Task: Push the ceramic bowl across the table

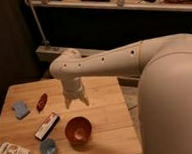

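The ceramic bowl [77, 129] is round, glossy and reddish-brown. It sits upright near the front edge of the light wooden table [104, 106]. My gripper [76, 101] hangs from the white arm over the middle of the table, just behind and above the bowl, fingers pointing down. It holds nothing and is apart from the bowl.
A small blue cup [48, 147] stands left of the bowl. A white flat box with a black side [47, 126] lies behind the cup. A small red elongated object [42, 102], a blue cloth [20, 109] and a white bottle [12, 152] lie on the left side.
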